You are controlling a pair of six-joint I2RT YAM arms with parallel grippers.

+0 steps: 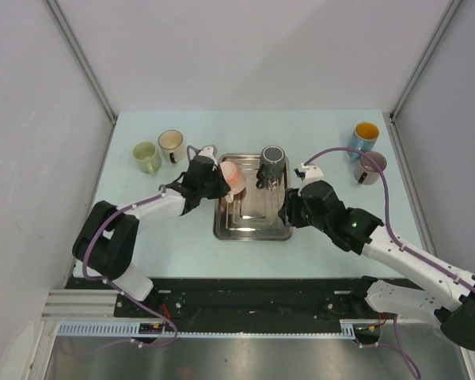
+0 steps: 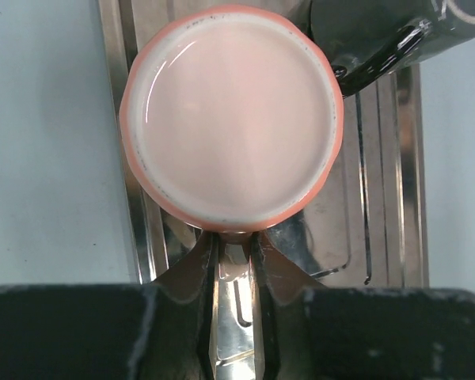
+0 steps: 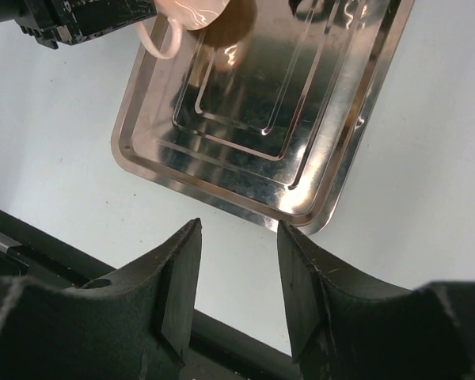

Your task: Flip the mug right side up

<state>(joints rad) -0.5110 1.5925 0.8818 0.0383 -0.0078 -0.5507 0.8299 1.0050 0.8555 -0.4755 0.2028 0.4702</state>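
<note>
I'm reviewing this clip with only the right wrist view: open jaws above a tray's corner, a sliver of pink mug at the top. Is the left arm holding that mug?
Observer: Yes. In the left wrist view the left gripper has its jaws shut on a thin pale part at the edge of the pink mug, above the tray.
Operator: Anything else on the tray?
Observer: A dark mug stands at its far right corner, apparently base up.
Operator: More mugs off the tray?
Observer: Four: green mug and cream mug far left, blue mug and purple mug far right.
</note>
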